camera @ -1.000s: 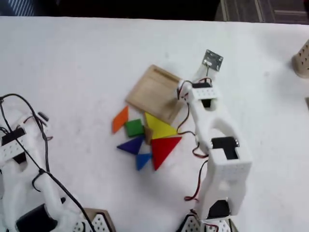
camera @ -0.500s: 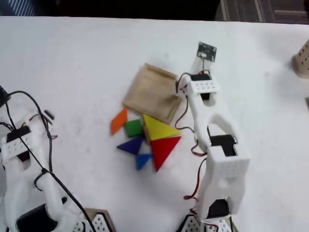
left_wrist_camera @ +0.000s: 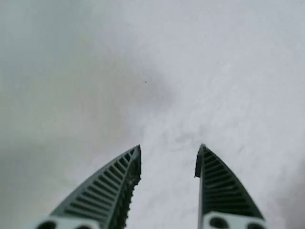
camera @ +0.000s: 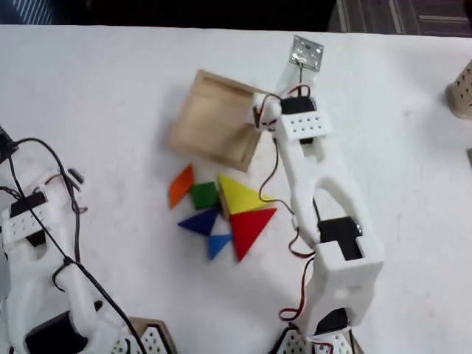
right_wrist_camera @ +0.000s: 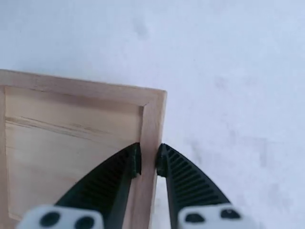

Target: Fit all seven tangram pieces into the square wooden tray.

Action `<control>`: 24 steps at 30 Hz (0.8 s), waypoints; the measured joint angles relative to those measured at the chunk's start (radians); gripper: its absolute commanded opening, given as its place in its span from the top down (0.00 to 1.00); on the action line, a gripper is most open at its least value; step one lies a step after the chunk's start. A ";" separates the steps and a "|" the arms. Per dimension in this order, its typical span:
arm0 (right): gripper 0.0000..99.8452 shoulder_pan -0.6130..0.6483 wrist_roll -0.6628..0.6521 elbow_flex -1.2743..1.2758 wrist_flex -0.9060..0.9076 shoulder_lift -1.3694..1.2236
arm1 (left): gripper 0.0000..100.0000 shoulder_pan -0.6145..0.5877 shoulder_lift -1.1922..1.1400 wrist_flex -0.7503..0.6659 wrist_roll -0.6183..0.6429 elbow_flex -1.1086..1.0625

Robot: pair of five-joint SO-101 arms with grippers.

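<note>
My right gripper point(right_wrist_camera: 148, 160) has its jaws drawn almost together, pinched on one wall of the square wooden tray point(camera: 214, 120). One finger sits inside the tray and the other outside it over the white table point(camera: 110, 88), with the rim between them near a corner. From my right wrist the tray runs past the edge of the view, but I see much of its inside. In the high view my own wrist covers those fingers at the tray's right side. The tray lies askew, apart from the pieces and on their far side.

The pieces cluster nearer my bases: an orange parallelogram point(camera: 181, 184), a green square point(camera: 205, 195), a yellow triangle point(camera: 240, 195), a red triangle point(camera: 249, 227), a dark blue triangle point(camera: 200, 221) and a small blue triangle point(camera: 217, 244). They lie close together, several of them touching. A brownish sliver point(camera: 226, 203) shows between the green square and the yellow triangle, and I cannot tell what it is.

My left gripper point(left_wrist_camera: 169, 149) has its jaws standing apart with a plain gap and nothing between them, over bare table. My left arm point(camera: 29, 243) is partly cut off at the high view's left edge, well apart from the pieces.
</note>
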State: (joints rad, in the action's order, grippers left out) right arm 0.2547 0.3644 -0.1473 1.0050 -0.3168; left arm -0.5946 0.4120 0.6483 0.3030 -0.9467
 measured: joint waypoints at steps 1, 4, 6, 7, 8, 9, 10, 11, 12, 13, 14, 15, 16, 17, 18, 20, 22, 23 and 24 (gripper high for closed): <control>0.98 -0.011 -0.051 -0.020 0.046 0.000 | 0.80 0.002 0.000 0.000 -0.012 0.000; 0.98 -0.061 -0.190 -0.071 0.181 0.018 | 0.80 0.008 0.000 0.000 -0.023 0.000; 0.98 -0.109 -0.285 -0.115 0.261 0.032 | 0.80 0.008 0.000 0.000 -0.026 0.000; 0.98 -0.135 -0.338 -0.133 0.301 0.034 | 0.80 0.006 0.000 0.000 -0.029 0.000; 0.98 -0.163 -0.388 -0.147 0.338 0.034 | 0.80 0.006 0.000 0.000 -0.031 0.000; 0.98 -0.193 -0.437 -0.157 0.373 0.034 | 0.80 0.006 0.000 0.000 -0.032 0.000; 0.98 -0.221 -0.482 -0.160 0.404 0.034 | 0.80 0.006 0.000 0.000 -0.032 0.000; 0.98 -0.250 -0.526 -0.161 0.431 0.034 | 0.80 0.006 0.000 0.000 -0.032 0.000; 0.98 -0.279 -0.563 -0.163 0.454 0.034 | 0.80 0.006 0.000 0.000 -0.032 0.000; 0.98 -0.307 -0.608 -0.163 0.479 0.034 | 0.80 0.006 0.000 0.000 -0.032 0.000; 0.98 -0.336 -0.663 -0.163 0.500 0.034 | 0.80 0.006 0.000 0.000 -0.032 0.000; 0.98 -0.364 -0.730 -0.163 0.519 0.034 | 0.80 0.006 0.000 0.000 -0.032 0.000; 0.98 -0.391 -0.801 -0.163 0.534 0.034 | 0.80 0.006 0.000 0.000 -0.032 0.000; 0.98 -0.420 -0.867 -0.163 0.542 0.034 | 0.80 0.006 0.000 0.000 -0.032 0.000; 0.98 -0.453 -0.913 -0.163 0.543 0.034 | 0.80 0.006 0.000 0.000 -0.032 0.000; 0.98 -0.519 -0.954 -0.163 0.543 0.034 | 0.80 0.006 0.000 0.000 -0.032 0.000; 0.98 -0.572 -0.997 -0.140 0.516 0.035 | 0.80 0.006 0.000 0.000 -0.032 0.000; 0.98 -0.589 -1.020 -0.118 0.500 0.035 | 0.80 0.006 0.000 0.000 -0.032 0.000; 0.98 -0.597 -1.037 -0.091 0.477 0.035 | 0.80 0.006 0.000 0.000 -0.032 0.000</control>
State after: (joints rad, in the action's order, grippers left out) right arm -0.3422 -0.6728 -0.2378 1.4822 -0.2816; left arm -0.5884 0.4120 0.6483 0.2708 -0.9467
